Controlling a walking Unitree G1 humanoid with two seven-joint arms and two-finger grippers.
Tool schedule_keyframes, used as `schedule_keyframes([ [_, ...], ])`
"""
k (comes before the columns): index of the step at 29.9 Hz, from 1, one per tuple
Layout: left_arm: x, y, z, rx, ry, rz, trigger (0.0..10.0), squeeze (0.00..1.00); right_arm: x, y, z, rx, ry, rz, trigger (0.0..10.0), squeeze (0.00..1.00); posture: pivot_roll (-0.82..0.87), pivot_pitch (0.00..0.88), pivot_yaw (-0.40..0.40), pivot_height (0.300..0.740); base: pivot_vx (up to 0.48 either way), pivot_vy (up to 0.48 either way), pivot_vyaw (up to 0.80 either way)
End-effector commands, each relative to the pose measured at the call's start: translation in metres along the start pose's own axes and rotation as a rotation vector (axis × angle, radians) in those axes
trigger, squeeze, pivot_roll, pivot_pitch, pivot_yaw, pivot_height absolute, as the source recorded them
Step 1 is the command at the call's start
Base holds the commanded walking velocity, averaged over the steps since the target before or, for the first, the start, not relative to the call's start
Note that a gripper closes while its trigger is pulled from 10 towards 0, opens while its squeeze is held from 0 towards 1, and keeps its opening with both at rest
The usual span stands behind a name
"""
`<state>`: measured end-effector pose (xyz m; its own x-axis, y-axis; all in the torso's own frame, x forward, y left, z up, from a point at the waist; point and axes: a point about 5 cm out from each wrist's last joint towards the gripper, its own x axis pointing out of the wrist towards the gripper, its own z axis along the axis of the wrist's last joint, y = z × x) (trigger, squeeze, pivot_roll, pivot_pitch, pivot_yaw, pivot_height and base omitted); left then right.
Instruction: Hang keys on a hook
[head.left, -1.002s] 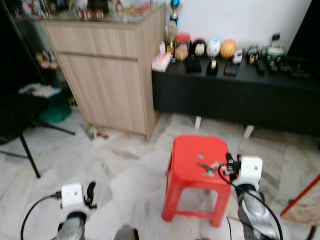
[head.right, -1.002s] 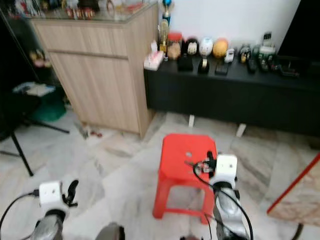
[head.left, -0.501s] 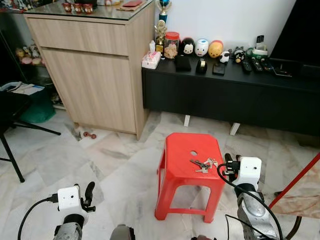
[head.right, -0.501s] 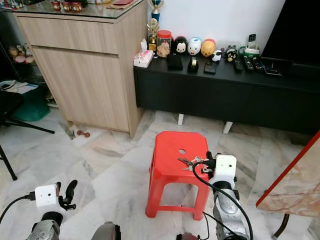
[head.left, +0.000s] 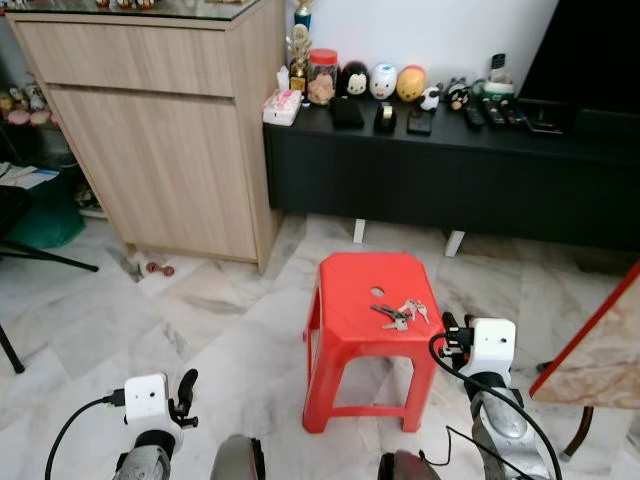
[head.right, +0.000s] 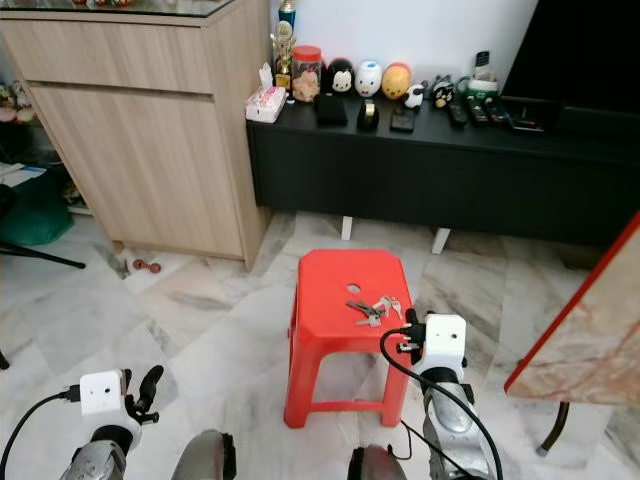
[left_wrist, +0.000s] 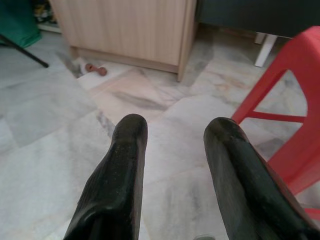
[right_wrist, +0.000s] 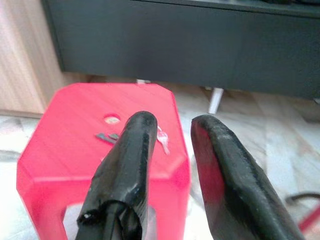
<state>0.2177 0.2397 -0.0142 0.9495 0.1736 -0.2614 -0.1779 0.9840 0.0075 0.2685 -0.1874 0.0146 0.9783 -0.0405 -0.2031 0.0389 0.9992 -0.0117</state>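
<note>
While the keys (head.left: 398, 313) lie loose on top of the red stool (head.left: 340, 330), near its right edge, your right gripper (right_wrist: 167, 130) hangs just beside that edge with its fingers apart and nothing between them. Bring it up over the seat first, then come down on the bunch where the ring gathers the keys, so you pinch metal, not plastic. Close slowly; a flat bunch may slide on the smooth seat. Your left gripper (left_wrist: 172, 135) hangs low over the marble floor (head.left: 120, 310), fingers apart, idle. I see no hook yet.
</note>
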Motion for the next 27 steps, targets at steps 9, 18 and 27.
schedule_keyframes([
  [9,0.007,-0.006,0.002,-0.009,0.024,-0.010,10.0,0.00,-0.006,-0.012,-0.008,-0.026,0.030,-0.023,10.0,0.00,0.01,0.000,-0.036,0.610,0.000,0.000,0.00],
  [18,0.008,-0.006,0.003,-0.002,0.026,-0.019,10.0,0.00,-0.006,-0.012,-0.010,-0.007,0.033,-0.022,10.0,0.00,0.01,0.000,-0.035,0.610,0.155,0.000,0.27],
  [27,0.012,-0.007,0.006,0.000,0.020,-0.020,10.0,0.00,-0.006,-0.011,-0.009,-0.013,0.031,-0.017,10.0,0.00,0.01,0.000,-0.037,0.610,0.292,0.000,0.00],
])
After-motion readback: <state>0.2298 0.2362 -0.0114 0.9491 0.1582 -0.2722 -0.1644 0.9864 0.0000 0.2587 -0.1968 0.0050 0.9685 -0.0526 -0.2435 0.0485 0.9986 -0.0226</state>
